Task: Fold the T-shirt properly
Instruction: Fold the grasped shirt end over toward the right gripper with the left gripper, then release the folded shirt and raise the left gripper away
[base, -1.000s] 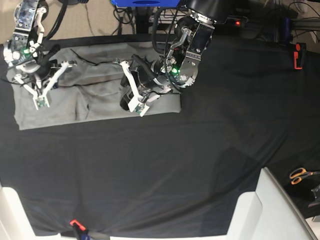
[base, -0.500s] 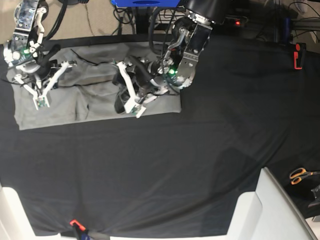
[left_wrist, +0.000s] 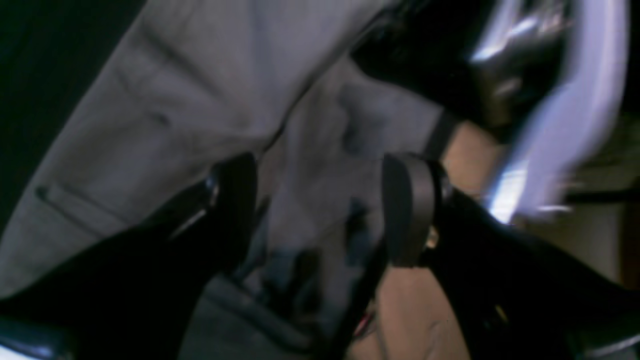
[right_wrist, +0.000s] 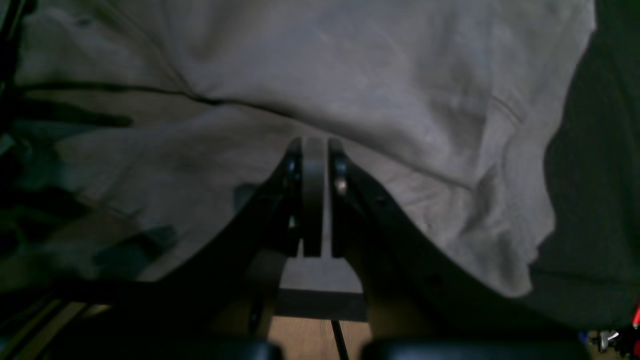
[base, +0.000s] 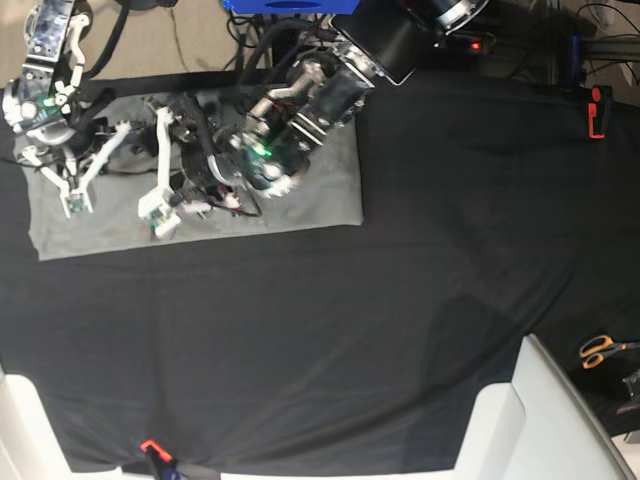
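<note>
Base view, left pincer (base: 160, 170) spread over T-shirt (base: 320, 190); right pincer (right_wrist: 315, 150) closed

Overhead base view, close wrist views

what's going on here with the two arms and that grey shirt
A two-armed robot is folding a grey T-shirt that lies on a black table cloth. The left gripper hovers over the shirt's middle with its fingers spread apart and nothing between them. The right gripper sits over one end of the shirt with its fingers pressed together; whether fabric is pinched between them is unclear. The shirt is partly folded and still wrinkled.
</note>
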